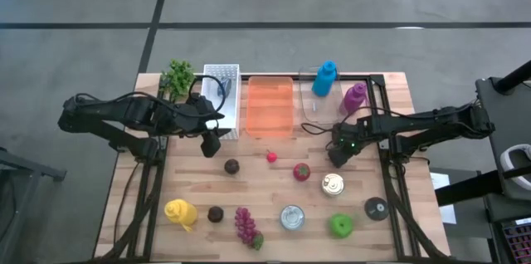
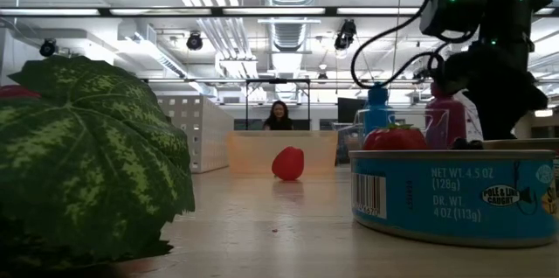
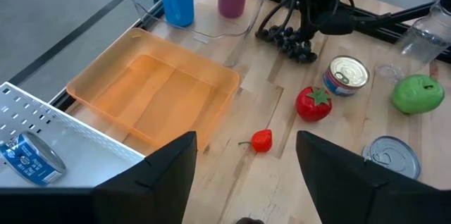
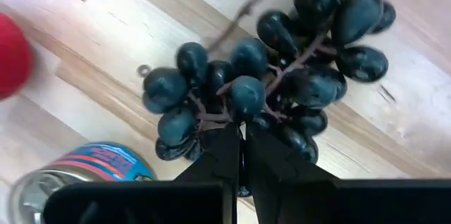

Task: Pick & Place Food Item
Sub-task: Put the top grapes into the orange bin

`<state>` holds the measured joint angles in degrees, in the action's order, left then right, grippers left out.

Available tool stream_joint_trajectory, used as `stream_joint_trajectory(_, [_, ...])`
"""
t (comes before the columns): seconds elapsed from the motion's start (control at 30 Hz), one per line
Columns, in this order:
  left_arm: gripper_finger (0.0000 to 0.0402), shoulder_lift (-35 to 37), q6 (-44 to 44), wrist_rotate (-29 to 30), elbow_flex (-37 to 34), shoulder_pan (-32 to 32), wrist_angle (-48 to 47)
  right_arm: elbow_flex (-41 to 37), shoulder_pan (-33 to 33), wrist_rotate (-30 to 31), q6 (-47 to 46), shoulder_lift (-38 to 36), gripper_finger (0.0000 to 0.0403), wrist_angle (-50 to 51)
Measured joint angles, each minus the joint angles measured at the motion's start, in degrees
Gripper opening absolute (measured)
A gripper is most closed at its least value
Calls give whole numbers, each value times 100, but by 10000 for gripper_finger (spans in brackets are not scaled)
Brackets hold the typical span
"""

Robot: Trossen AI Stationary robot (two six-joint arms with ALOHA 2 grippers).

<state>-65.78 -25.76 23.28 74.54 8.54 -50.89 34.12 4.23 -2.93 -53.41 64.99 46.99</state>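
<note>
On the left of the bench, note the left gripper hovering with its fingers spread wide and holding nothing, just beside the white perforated bin, which already contains one blue-labelled can; judge this arm to be waiting clear of the work. Next to the bin, observe the orange tray, which lies empty and is the likely drop point for food items. Moving right, find one blue bottle and one purple bottle standing upright in a clear tray at the back edge. Then locate the right gripper, lowered near the bench just in front of the purple bottle, its fingers pinched together on the stem of the dark grape bunch; the bunch, the task's item, is at the gripper tips and looks to be resting on or just above the wood, so judge the pick to be made and the lift not yet done. Gripping the stem rather than the berries suits a loose cluster. Count the loose items in front: two cans, one tomato, one small red fruit, one green apple, one purple grape bunch, two dark round items, one yellow item, one black disc.
</note>
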Motion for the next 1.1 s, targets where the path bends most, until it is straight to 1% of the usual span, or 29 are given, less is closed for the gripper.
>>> stream_joint_trajectory(0.3, [260, 0, 22, -10, 0, 0, 0, 320, 0, 8, 80, -2, 13, 27])
stream_joint_trajectory(0.53, [262, 0, 22, -8, 0, 0, 0, 728, -57, 6, 204, -4, 13, 80])
stream_joint_trajectory(0.87, [246, 0, 22, -9, 0, 0, 0, 1127, -411, 9, 209, -9, 13, 85])
stream_joint_trajectory(1.1, [235, 0, 22, -28, 0, 0, 0, 1359, -583, 246, 180, -9, 13, 70])
